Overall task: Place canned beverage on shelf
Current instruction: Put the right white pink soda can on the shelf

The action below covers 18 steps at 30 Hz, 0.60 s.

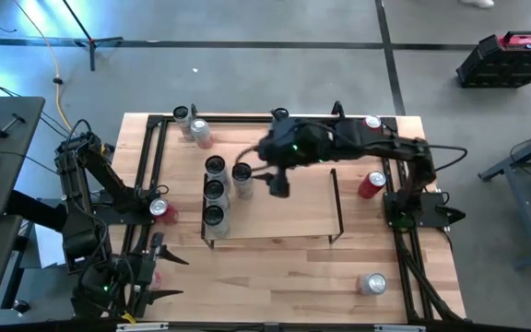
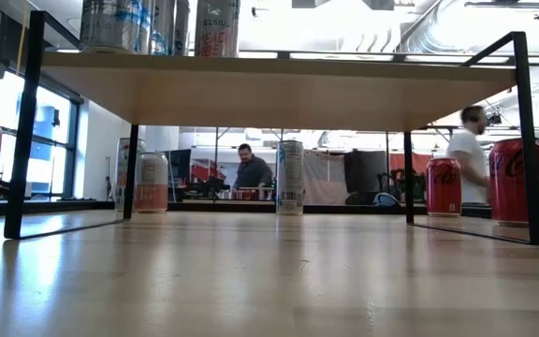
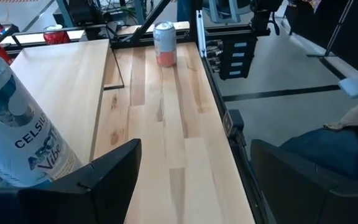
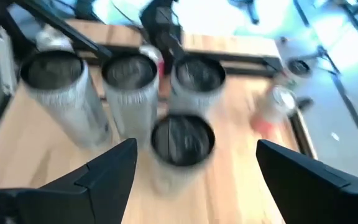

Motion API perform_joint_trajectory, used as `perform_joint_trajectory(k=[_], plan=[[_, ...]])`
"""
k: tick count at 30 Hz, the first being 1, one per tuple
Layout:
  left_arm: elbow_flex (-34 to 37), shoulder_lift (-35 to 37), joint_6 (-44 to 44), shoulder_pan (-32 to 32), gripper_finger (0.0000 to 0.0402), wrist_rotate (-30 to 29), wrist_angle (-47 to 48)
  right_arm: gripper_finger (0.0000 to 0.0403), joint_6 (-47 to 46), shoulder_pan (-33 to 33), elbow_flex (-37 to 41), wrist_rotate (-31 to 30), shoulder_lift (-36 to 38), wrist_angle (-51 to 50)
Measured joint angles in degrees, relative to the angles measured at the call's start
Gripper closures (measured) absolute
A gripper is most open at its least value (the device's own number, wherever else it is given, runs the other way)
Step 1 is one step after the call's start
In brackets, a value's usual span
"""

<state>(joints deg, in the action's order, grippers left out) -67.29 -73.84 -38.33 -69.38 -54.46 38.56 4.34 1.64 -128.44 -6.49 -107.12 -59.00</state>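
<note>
R end effector (image 1: 277,183) over shelf (image 1: 284,217), released, prob. just off can (image 1: 241,173).

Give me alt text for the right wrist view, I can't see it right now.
The right gripper hangs open above four silver cans standing upright on the shelf, three in a row and one nearer the camera. Beyond them, a red-and-silver can sits on the table.
</note>
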Motion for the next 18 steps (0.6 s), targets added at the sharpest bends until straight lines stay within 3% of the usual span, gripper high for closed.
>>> perform_joint_trajectory(k=[5, 11, 18], plan=[[0.0, 0.0, -0.3, 0.8, 0.0111, 2.7, 2.1, 0.0088, -2.8, 2.6, 3.3, -3.0, 0.8, -2.7], [0.0, 0.0, -0.5, 2.9, 0.0111, 4.1, 1.8, 0.0088, -10.9, 3.3, 16.5, -8.7, 0.5, 0.3], [0.0, 0.0, -0.6, 3.8, 0.0111, 5.1, 1.8, 0.0089, -16.3, 4.7, 26.5, -9.9, 0.5, 13.7]])
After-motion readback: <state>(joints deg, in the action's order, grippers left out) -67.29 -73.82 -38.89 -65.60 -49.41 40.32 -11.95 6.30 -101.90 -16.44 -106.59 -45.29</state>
